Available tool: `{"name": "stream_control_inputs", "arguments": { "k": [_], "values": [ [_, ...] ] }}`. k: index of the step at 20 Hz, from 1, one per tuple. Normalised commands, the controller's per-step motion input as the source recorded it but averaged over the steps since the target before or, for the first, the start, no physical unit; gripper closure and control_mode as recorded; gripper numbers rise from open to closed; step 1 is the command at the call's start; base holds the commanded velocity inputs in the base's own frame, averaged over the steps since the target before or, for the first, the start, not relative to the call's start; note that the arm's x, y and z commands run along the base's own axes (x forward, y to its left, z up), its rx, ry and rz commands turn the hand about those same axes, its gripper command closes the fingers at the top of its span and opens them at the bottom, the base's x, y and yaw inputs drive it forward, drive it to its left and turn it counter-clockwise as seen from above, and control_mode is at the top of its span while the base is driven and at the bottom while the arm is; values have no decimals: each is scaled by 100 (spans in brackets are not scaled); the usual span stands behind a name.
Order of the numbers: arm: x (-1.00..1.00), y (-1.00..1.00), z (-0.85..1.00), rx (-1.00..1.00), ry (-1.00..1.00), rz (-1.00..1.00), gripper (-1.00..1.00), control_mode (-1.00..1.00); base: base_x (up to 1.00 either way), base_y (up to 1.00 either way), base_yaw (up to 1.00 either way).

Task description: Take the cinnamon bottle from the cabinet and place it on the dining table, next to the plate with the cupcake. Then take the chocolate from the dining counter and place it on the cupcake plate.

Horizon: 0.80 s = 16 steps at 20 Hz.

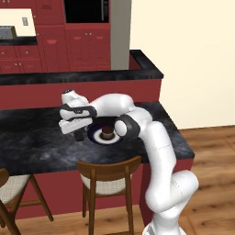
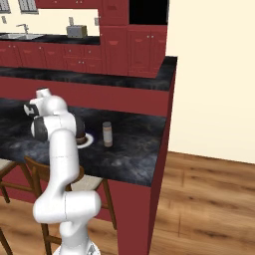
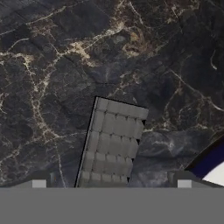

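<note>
Hand view gives you the chocolate (image 3: pixel 111 146) at 6 o'clock on the worktop (image 3: pixel 52 65), pincer (image 3: pixel 111 183) spread above it, plate (image 3: pixel 214 168) at 4 o'clock.

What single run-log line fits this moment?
phase: reaching for chocolate | tool: open, above it | cinnamon bottle: standing beside cupcake plate

chocolate (image 3: pixel 111 146): grey-brown, gridded | counter (image 3: pixel 52 65): black marble | plate (image 3: pixel 214 168): perhaps navy-rimmed

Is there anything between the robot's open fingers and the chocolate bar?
No. In the hand view the open gripper hangs right over the chocolate, nothing between them.
</note>
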Motion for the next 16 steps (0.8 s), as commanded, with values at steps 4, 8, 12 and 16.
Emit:
{"name": "stream_control_inputs", "arguments": {
  "k": [4, 8, 12, 16],
  "values": [
    [1, 1, -27, 0, 8, 0, -100, -100, 0, 0, 0],
    [3, 0, -24, 0, 6, 0, -100, -100, 0, 0, 0],
    [12, 0, -17, 0, 3, 0, -100, -100, 0, 0, 0],
    [13, 0, -14, 0, 1, 0, -100, -100, 0, 0, 0]
  ]
}}
